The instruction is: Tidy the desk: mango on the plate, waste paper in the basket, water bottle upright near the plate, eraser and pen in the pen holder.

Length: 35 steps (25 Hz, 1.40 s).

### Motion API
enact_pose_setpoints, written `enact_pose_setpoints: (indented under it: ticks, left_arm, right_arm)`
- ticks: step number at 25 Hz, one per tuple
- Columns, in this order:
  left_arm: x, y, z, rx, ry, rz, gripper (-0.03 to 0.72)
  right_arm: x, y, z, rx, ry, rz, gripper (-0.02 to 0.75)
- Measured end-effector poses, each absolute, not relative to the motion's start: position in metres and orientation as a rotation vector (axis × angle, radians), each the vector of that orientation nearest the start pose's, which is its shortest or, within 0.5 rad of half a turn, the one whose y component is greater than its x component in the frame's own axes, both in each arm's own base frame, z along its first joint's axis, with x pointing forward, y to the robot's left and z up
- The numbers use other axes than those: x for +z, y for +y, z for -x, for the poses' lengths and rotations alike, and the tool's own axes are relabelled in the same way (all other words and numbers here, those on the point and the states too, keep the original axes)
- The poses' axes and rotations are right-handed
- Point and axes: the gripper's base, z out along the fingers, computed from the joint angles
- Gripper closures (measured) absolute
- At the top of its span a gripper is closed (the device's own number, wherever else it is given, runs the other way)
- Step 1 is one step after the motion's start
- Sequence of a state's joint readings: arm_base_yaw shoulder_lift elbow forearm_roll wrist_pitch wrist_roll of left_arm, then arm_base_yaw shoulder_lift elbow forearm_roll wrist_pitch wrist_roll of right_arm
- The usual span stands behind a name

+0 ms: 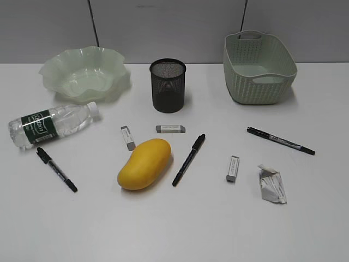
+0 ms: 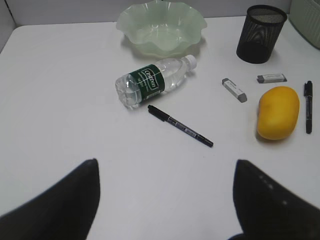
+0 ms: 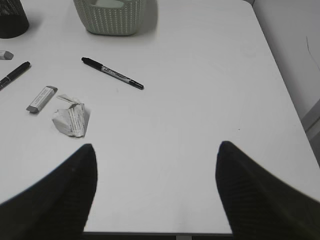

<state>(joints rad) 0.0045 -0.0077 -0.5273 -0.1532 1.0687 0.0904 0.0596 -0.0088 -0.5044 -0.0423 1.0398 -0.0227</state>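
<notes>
White surface (image 1: 180, 229) carries everything; neither arm shows in the exterior view. Plate (image 1: 85, 73) at back left, empty, wavy rim. Pen holder (image 1: 168, 85) upright at back centre, nothing seen inside it. Basket (image 1: 259, 66) at back right, empty. Water bottle (image 1: 52, 124) lies on its side just in front of the plate, white cap pointing toward the pen holder, label up. Mango (image 1: 145, 164) rests on the surface near centre, well apart from the plate. Three erasers, all flat on the surface: one (image 1: 127, 137) just beyond the mango's left end, one (image 1: 171, 129) in front of the pen holder, one (image 1: 233, 168) right of centre. Three black pens: one (image 1: 56, 169) front left below the bottle, one (image 1: 189, 159) just right of the mango, lying at a slant, one (image 1: 280, 141) in front of the basket. Waste paper (image 1: 272, 184) sits crumpled at front right, near the third eraser but not touching it. Left gripper (image 2: 165, 200): fingers spread wide, holding nothing, above bare surface nearer the camera than the bottle and left pen. Right gripper (image 3: 155, 187): fingers likewise spread and empty, over the surface's near edge, with the waste paper just beyond the left finger.
</notes>
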Motion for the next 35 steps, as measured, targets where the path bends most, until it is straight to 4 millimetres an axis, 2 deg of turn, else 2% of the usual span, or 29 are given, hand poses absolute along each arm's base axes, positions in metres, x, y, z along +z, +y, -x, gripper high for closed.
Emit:
enact_pose_setpoints:
  ticks: [17, 23, 30, 35]
  left_arm:
    - [0.285, -0.012, 0.01, -0.122, 2.008, -0.097, 0.064]
    - [0.285, -0.013, 0.008, -0.133, 2.02, -0.097, 0.09]
    - [0.297, -0.013, -0.021, -0.142, 2.115, -0.082, 0.096]
    - [0.306, -0.015, -0.058, -0.197, 2.206, -0.06, 0.097]
  right_arm:
    - [0.28, -0.004, 0.006, -0.027, 2.008, 0.081, 0.155]
    - [0.28, -0.004, 0.006, -0.027, 2.008, 0.081, 0.155]
    - [0.28, -0.004, 0.006, -0.027, 2.008, 0.081, 0.155]
    - [0.28, -0.004, 0.006, -0.027, 2.008, 0.081, 0.155]
